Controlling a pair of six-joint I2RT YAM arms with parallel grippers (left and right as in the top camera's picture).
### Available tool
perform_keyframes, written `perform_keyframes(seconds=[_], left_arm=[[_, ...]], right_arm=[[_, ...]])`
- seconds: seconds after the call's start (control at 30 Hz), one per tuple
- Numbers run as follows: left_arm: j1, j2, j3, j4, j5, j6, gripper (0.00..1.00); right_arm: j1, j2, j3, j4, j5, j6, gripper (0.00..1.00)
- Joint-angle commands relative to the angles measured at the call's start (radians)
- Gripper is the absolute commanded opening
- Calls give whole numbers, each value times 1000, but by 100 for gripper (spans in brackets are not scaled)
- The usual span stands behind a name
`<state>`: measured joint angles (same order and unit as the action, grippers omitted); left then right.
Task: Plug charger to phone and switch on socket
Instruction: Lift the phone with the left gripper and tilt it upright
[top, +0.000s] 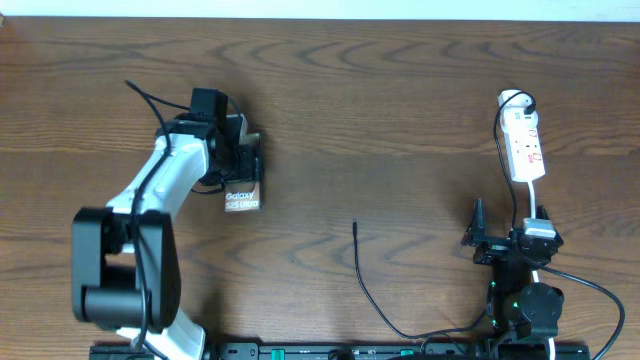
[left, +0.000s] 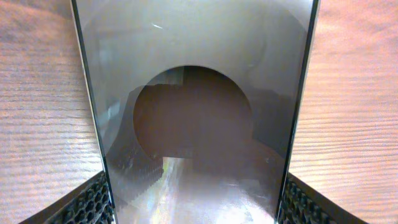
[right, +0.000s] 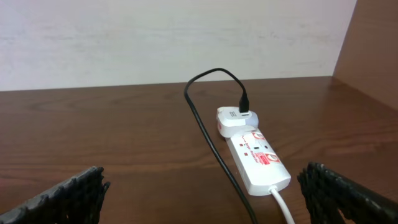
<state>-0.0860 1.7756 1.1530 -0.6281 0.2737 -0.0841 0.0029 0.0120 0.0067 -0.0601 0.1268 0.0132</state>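
Note:
My left gripper (top: 240, 165) is shut on the phone (top: 242, 196), a brownish-grey slab with white "Galaxy S25 Ultra" lettering, at the table's left. In the left wrist view the phone (left: 199, 93) fills the frame between the two fingers (left: 196, 202). The charger cable (top: 362, 275) lies loose at centre, its tip (top: 355, 226) pointing away from me. The white socket strip (top: 524, 145) lies at the far right with a white adapter plugged in. My right gripper (top: 508, 224) is open and empty just short of it. In the right wrist view (right: 208, 190) the strip (right: 258, 158) and cable (right: 208, 134) lie ahead.
The strip's white cord (right: 283, 205) runs back toward my right arm (top: 525, 290). The charger cable passes beneath my right gripper. Bare wooden tabletop (top: 400, 120) lies between phone and strip. A wall stands behind the strip in the right wrist view.

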Motion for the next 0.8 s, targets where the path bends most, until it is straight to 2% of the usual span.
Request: perform_keyframes(seconds=[0.0,0.2,0.77], left_arm=[[2,-68,39,6,97,-151,7],[2,-126,39,9,225,-393,7],[6,-151,39,9,731,-1054,7]], right_arm=[[-13,-7,-1,-4,-2,-14,99],[-13,-7,-1,-4,-2,-14,99],[-13,-7,-1,-4,-2,-14,99]])
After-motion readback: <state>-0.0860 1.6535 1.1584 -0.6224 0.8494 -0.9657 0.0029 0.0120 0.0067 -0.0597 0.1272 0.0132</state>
